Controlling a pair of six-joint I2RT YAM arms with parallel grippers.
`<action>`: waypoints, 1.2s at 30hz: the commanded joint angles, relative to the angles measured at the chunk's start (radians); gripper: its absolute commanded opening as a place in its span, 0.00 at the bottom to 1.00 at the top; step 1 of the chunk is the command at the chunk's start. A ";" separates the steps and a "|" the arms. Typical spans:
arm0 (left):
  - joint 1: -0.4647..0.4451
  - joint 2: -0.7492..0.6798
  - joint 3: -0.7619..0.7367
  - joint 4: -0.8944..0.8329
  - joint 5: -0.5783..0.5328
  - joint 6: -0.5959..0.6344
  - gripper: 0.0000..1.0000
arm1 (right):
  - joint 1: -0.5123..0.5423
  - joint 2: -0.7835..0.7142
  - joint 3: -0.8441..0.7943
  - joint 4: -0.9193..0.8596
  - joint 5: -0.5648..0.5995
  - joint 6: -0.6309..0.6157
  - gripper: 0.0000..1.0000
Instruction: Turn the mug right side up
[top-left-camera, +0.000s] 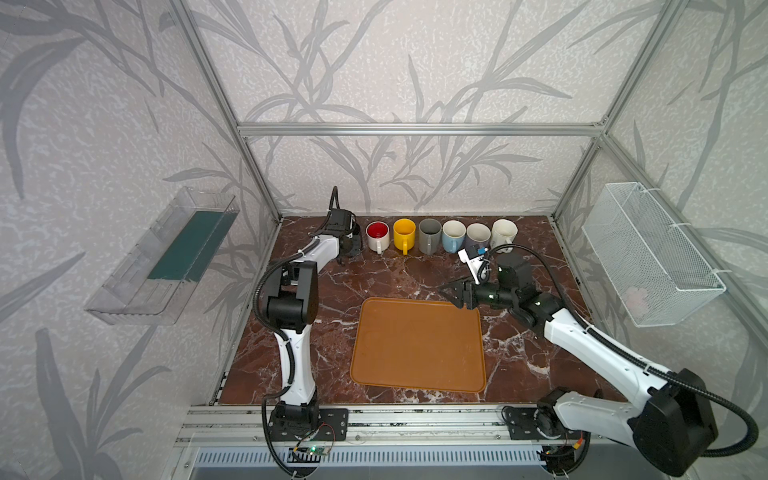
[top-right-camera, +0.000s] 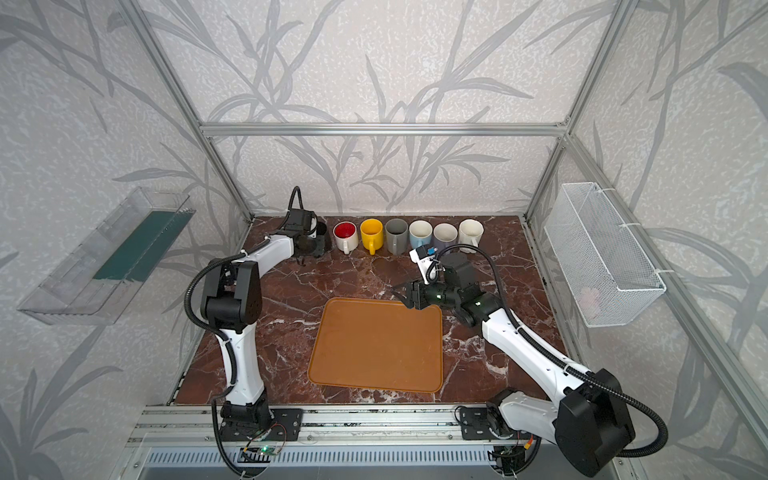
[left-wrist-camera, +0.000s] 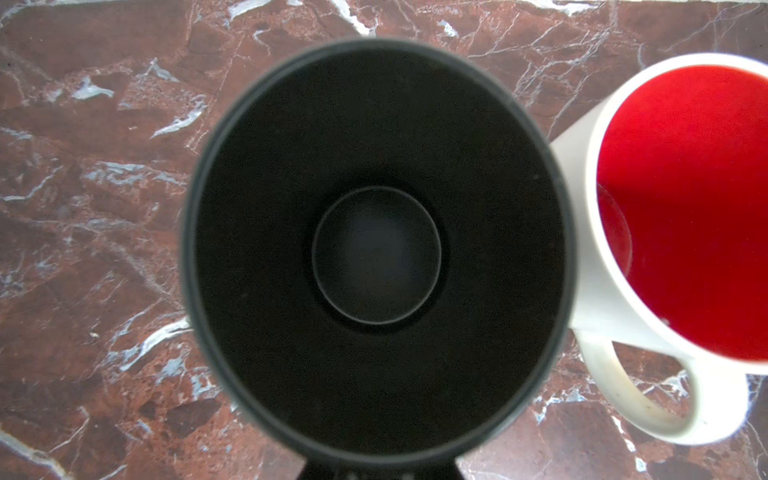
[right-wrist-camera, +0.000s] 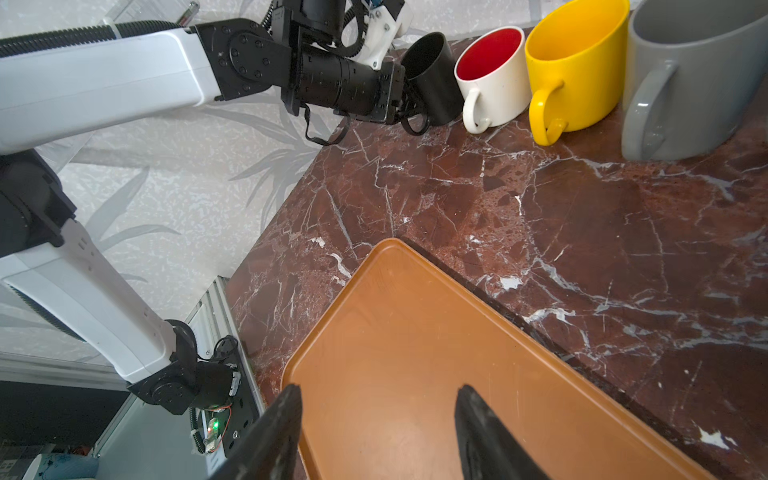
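Left arm (top-left-camera: 296, 357) and right arm (top-left-camera: 598, 353): white shells, black joint housings, black corrugated conduits (right-wrist-camera: 83, 37). The right gripper (right-wrist-camera: 378, 392) has tapered black fingers (right-wrist-camera: 274, 432).

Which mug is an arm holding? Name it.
The black cylindrical mug at the row's left end, beside the red-lined white mug: the left gripper has jaws shut on it; others stand free.

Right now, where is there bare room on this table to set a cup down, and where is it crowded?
Free: the orange tray, bare, with the right tool open near its far right corner; the marble strip between tray and mug row. Crowded: the back edge, mugs side by side, left tool shut on the black mug.
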 joint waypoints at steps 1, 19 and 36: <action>0.003 0.003 0.043 0.024 0.005 0.017 0.00 | -0.004 0.009 0.014 -0.007 0.017 -0.006 0.60; 0.004 -0.056 0.085 -0.061 0.001 0.033 0.45 | -0.010 0.058 0.010 0.003 0.059 -0.001 0.59; 0.004 -0.359 -0.173 0.019 -0.071 0.027 0.69 | -0.078 -0.002 -0.031 -0.012 0.164 0.006 0.60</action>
